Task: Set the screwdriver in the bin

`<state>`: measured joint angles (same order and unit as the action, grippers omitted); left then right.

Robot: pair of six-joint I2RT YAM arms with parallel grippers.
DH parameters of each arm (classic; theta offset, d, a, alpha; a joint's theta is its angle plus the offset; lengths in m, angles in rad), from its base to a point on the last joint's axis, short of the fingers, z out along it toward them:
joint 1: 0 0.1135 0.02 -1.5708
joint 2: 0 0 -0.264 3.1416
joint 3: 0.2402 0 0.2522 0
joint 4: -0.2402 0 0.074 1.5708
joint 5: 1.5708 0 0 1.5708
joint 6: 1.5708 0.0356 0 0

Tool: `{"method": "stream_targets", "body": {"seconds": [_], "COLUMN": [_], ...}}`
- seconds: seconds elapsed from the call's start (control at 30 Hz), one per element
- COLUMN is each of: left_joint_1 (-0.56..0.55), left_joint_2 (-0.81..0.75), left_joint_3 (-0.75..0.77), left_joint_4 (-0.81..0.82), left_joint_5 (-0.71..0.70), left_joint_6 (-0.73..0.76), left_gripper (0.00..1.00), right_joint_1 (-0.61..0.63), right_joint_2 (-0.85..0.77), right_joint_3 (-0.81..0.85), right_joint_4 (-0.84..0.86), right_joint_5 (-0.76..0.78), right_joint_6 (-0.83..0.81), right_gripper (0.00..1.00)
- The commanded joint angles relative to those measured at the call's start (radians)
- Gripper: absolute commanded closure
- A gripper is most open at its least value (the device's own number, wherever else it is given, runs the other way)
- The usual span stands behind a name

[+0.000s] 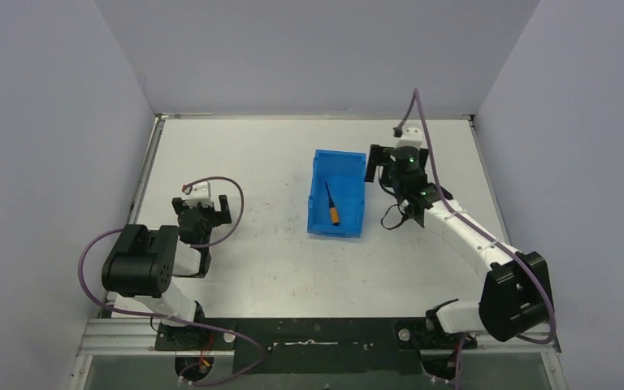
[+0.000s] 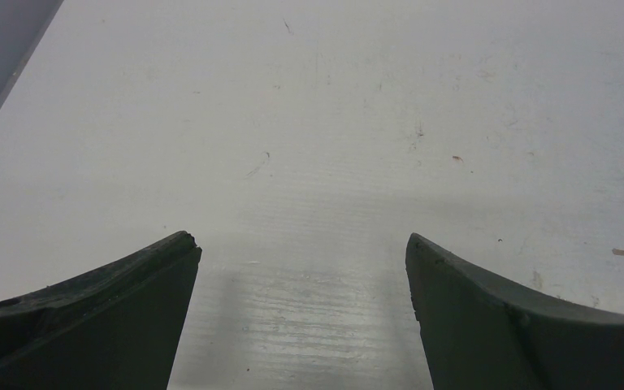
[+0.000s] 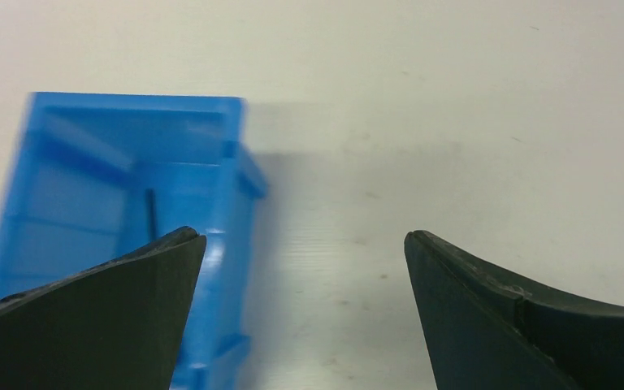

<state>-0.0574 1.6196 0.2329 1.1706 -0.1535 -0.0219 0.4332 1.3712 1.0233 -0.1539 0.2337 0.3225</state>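
- Left arm base and right arm base are seen bolted at the near edge of the desk, in the top view.
- Left claw is noted low over bare desk on the left side, well apart from the bin. Its jaws are spread wide and nothing is held between them.
- Right arm is stretched toward the far right of the desk. Right claw is found just beside the bin's right wall, pointed down at the desk.
- Right claw jaws are spread wide. Bare desk and the bin's right wall are seen between them, and nothing is gripped.
- Bright blue bin is set upright near the middle of the desk, its long side running away from the arms.
- Screwdriver is found lying on the bin floor, orange handle toward the near end, black shaft angled toward the far left corner.
- From the right wrist, the bin is blurred and partly covered by the left finger. A thin dark shaft is made out inside.
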Motion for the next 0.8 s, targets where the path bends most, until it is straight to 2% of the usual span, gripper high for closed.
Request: {"method": "stream_targets", "body": {"seconds": [0.0, 0.1, 0.23, 0.33, 0.53, 0.6, 0.77], "left_joint_1": [-0.002, -0.002, -0.002, -0.002, -0.002, -0.002, 0.001], "left_joint_2": [-0.007, -0.008, -0.009, -0.008, -0.007, -0.006, -0.009], "left_joint_3": [0.021, 0.021, 0.021, 0.022, 0.022, 0.022, 0.02], "left_joint_4": [0.04, 0.04, 0.04, 0.04, 0.04, 0.04, 0.043], "left_joint_5": [-0.002, -0.002, -0.002, -0.001, -0.001, -0.001, 0.006], "left_joint_6": [-0.006, -0.007, -0.007, -0.006, -0.006, -0.007, -0.009], "left_gripper": [0.03, 0.03, 0.03, 0.03, 0.03, 0.03, 0.03], "right_joint_1": [-0.136, -0.238, -0.316, -0.345, -0.355, -0.354, -0.354], "right_joint_2": [-0.147, -0.215, -0.246, -0.247, -0.248, -0.253, -0.255], "right_joint_3": [-0.273, -0.461, -0.609, -0.694, -0.872, -0.897, -0.889], "right_joint_4": [0.403, 0.623, 0.767, 0.838, 1.122, 1.162, 1.139], "right_joint_5": [-0.006, -0.073, -0.08, -0.09, -0.119, -0.111, -0.113], "right_joint_6": [-0.074, -0.08, -0.108, -0.136, -0.2, -0.204, -0.205], "right_gripper": [0.0, 0.0, 0.0, 0.0, 0.0, 0.0, 0.0]}}
